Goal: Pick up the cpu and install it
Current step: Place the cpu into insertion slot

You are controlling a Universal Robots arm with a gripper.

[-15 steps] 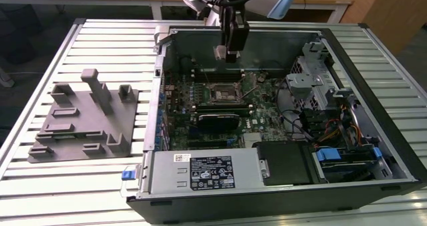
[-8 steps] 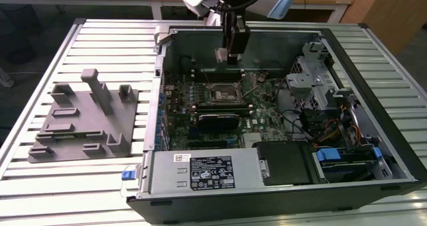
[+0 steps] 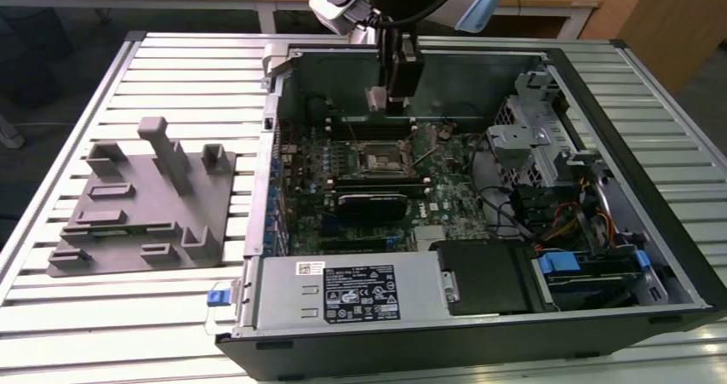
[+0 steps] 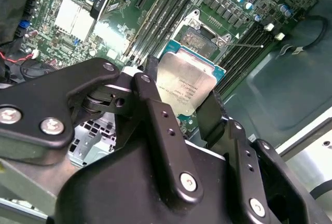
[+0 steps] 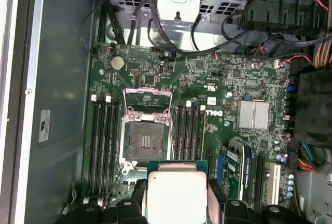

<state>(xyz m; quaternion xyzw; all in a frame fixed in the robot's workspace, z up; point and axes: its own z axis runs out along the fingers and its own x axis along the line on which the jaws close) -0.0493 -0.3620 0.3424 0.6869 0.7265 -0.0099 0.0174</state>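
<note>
Partly hidden by the claw (image 4: pixel 181 95), the cpu (image 4: pixel 188 79) hangs near the socket (image 5: pixel 147 140).

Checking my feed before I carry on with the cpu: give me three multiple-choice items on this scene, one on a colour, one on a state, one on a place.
1. The moulded tray is: A grey; B blue; C red.
2. The socket is: A clamped shut; B open and empty; C open with a chip seated.
3. The cpu is: A on the tray; B in the socket; C between the jaws, above the motherboard.

Answers: 1 A, it is plain grey in the exterior view. 2 B, its frame is lifted and the contact bed is bare in the first wrist view. 3 C, both wrist views show the jaws flanking it over the motherboard.
</note>
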